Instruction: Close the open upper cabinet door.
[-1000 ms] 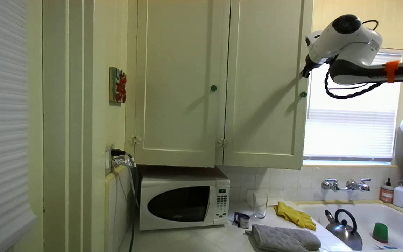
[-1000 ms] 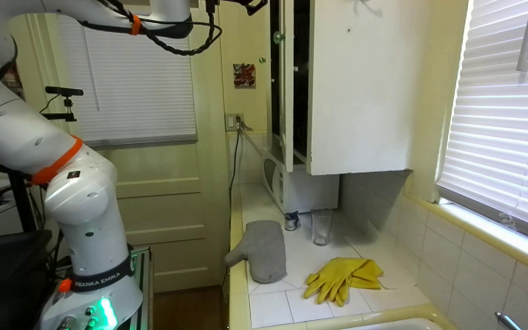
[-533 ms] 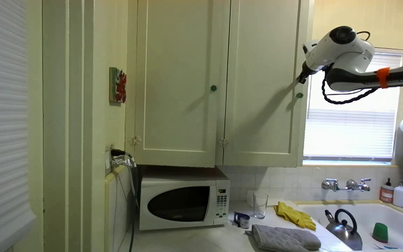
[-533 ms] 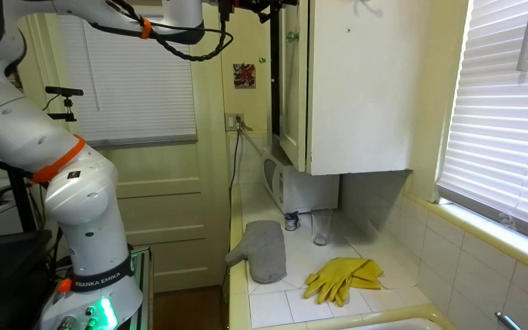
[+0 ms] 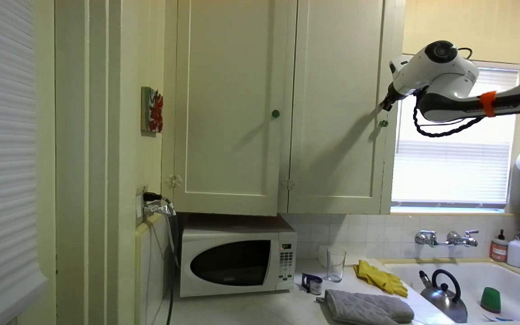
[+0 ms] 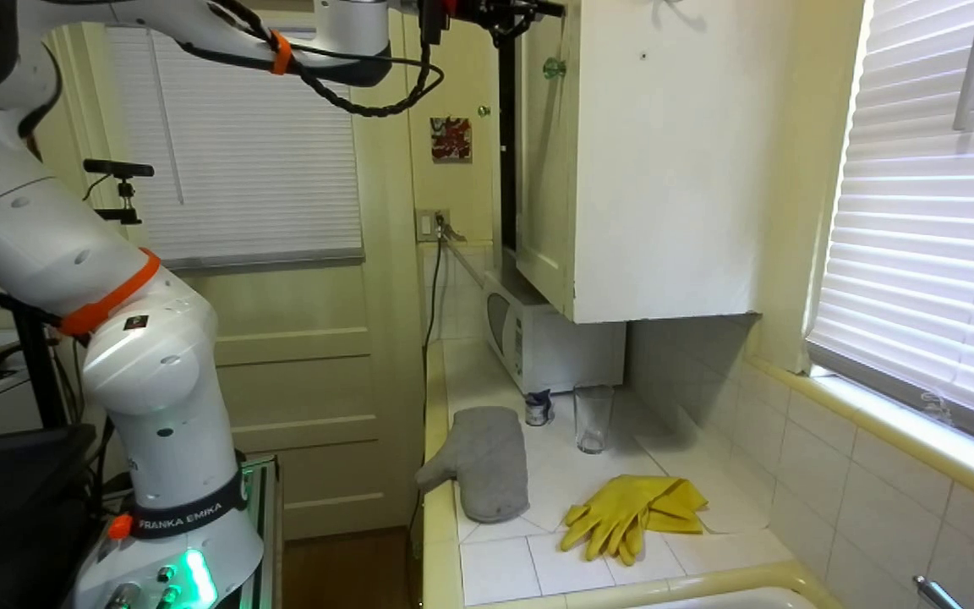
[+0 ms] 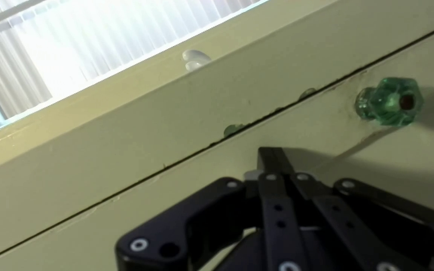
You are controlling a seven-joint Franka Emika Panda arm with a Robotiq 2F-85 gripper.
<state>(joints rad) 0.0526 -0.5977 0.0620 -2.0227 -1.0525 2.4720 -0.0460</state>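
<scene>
The upper cabinet door is the cream panel above the counter's right part. In an exterior view its edge looks flush with the cabinet side. In the wrist view only a thin dark seam separates the door from the frame. Its green glass knob also shows in both exterior views. My gripper is shut and empty. Its fingertips are at the door's face beside the knob and seem to touch it. The gripper also shows in both exterior views.
Another cream cabinet door hangs left of it, with a dark gap along its edge in an exterior view. The microwave, glass, yellow gloves and grey mitt stand or lie below. The window is at the right.
The door has swung inward and its dark opening has narrowed to a seam. My shut gripper has moved toward the cabinet and slightly down with it.
</scene>
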